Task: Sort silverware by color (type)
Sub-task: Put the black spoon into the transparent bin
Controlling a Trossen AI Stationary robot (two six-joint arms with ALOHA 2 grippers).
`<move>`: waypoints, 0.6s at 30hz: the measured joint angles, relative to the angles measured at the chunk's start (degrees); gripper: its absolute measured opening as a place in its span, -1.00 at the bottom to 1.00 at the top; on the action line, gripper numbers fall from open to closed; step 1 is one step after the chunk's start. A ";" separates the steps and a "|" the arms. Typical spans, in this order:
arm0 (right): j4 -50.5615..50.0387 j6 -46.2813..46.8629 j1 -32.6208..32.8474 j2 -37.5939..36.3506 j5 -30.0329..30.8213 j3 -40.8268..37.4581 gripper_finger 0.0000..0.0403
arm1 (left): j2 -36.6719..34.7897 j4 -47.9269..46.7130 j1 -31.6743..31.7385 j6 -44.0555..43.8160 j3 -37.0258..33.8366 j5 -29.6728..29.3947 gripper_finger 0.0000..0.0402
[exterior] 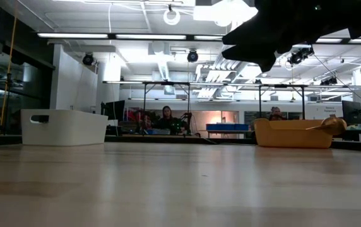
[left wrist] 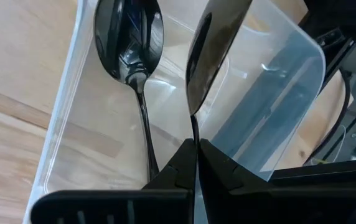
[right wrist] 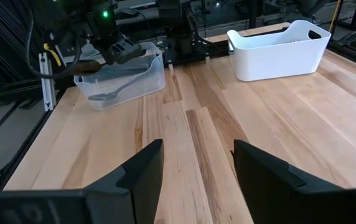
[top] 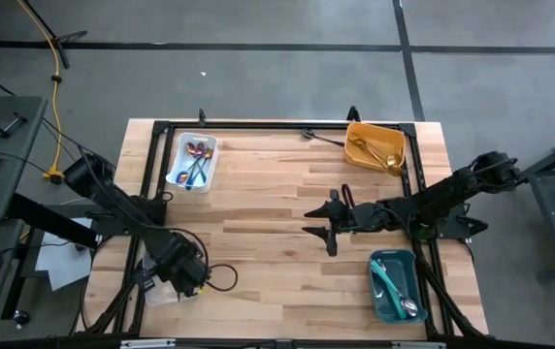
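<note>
My left gripper (left wrist: 196, 167) is at the table's near left corner, pointing steeply down into a clear plastic bin (left wrist: 271, 81), and is shut on a black spoon (left wrist: 210, 56). A second black spoon (left wrist: 128, 43) lies on the bin's floor. The right wrist view shows this bin (right wrist: 123, 76) with my left gripper (right wrist: 119, 51) over it. My right gripper (top: 314, 221) hangs open over the middle of the table with nothing between its fingers (right wrist: 142, 174). Other silverware lies in the white bin (top: 196, 161), the yellow bin (top: 375, 145) and the teal bin (top: 394, 287). My left gripper pinches the black spoon's thin handle (left wrist: 194, 132) between its two fingertips. It comes from above, slanting down into the clear bin. The spoon runs on ahead of the fingers, bowl end first and turned nearly on edge. Whether the bowl touches the bin I cannot tell.
A black frame (top: 258, 126) runs along the table's edges. The low view shows the white bin (exterior: 64, 127) at the far left and the yellow bin (exterior: 293, 133) at the far right, with a gold utensil (exterior: 329, 125) sticking over the yellow bin's rim. People sit in the room behind.
</note>
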 joint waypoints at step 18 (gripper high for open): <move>-1.08 0.60 0.00 0.00 -0.02 0.02 -0.06 | 1.81 -0.09 2.75 -1.96 -0.28 0.02 -0.96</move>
